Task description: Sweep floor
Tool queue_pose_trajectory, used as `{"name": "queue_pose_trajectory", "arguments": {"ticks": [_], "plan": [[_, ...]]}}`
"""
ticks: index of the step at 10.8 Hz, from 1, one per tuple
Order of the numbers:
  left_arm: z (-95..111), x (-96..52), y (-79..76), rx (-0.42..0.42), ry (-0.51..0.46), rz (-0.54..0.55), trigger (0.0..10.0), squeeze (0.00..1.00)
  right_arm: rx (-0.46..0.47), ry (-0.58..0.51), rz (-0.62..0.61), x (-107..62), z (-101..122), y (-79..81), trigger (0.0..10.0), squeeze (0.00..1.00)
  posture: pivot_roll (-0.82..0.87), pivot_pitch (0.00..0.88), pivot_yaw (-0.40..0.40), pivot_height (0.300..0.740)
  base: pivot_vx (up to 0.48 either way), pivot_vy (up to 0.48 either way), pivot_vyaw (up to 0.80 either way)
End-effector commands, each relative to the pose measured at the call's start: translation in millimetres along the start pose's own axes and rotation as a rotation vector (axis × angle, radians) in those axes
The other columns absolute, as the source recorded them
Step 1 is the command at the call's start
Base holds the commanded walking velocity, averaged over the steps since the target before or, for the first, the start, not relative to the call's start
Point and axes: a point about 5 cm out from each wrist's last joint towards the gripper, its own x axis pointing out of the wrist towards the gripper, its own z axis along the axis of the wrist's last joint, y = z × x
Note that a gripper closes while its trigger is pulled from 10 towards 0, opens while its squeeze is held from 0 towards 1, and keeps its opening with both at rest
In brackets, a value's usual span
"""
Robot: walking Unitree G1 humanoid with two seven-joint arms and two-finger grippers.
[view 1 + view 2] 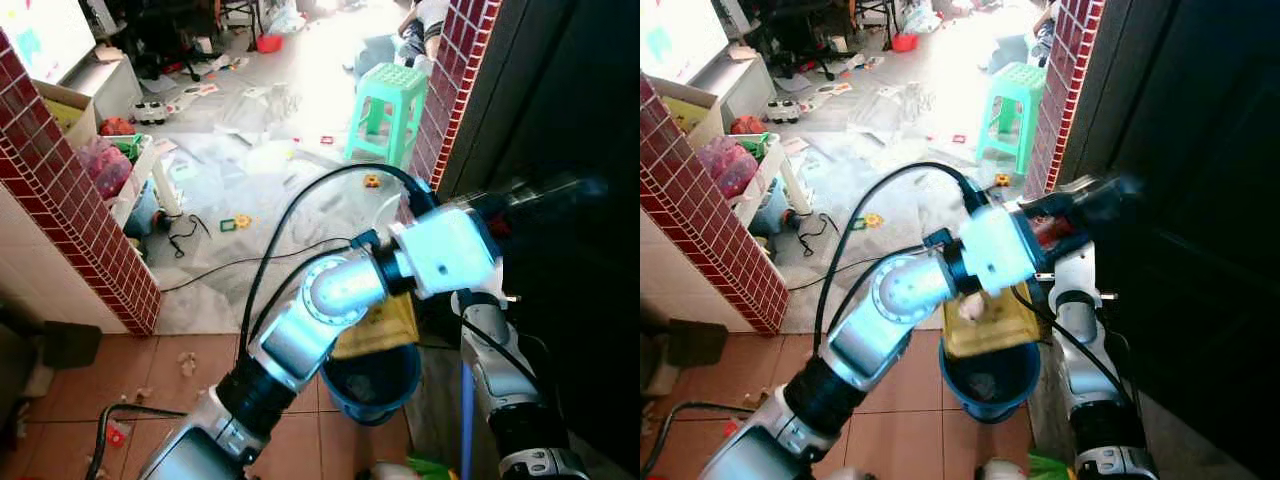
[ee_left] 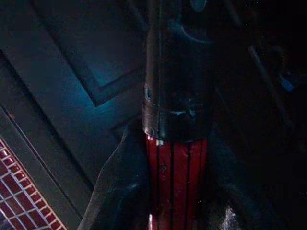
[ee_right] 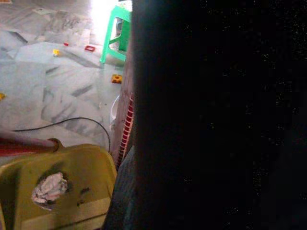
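My left arm reaches across to the right, and its gripper [image 1: 545, 192] sits against the dark door. In the left wrist view it is shut on a red ribbed handle [image 2: 175, 184] with a black end. Below it a yellow dustpan [image 1: 985, 318] hangs tilted over a blue bin [image 1: 992, 392]. A crumpled paper ball [image 3: 49, 188] lies in the dustpan [image 3: 72, 201]. My right arm [image 1: 505, 390] rises at the lower right, its gripper hidden behind the left arm. A purple pole [image 1: 465, 410] stands beside it.
A red brick pillar [image 1: 80, 210] stands on the left and another [image 1: 455, 90] on the right by the dark door [image 1: 580, 300]. Beyond lie a green stool [image 1: 388, 110], a black cable [image 1: 215, 268], scattered toys and paper scraps [image 1: 185, 362].
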Motion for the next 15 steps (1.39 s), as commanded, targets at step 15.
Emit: {"name": "queue_pose_trajectory", "arguments": {"ticks": [15], "plan": [[13, -4.3, 53.8, 0.064, -0.008, 0.372, 10.0, 0.0, -0.013, -0.034, 0.005, 8.9, 10, 1.1, 10.0, 0.0, -0.1, 0.006, 0.015, 0.74, 0.0, 0.0, 0.0]]}}
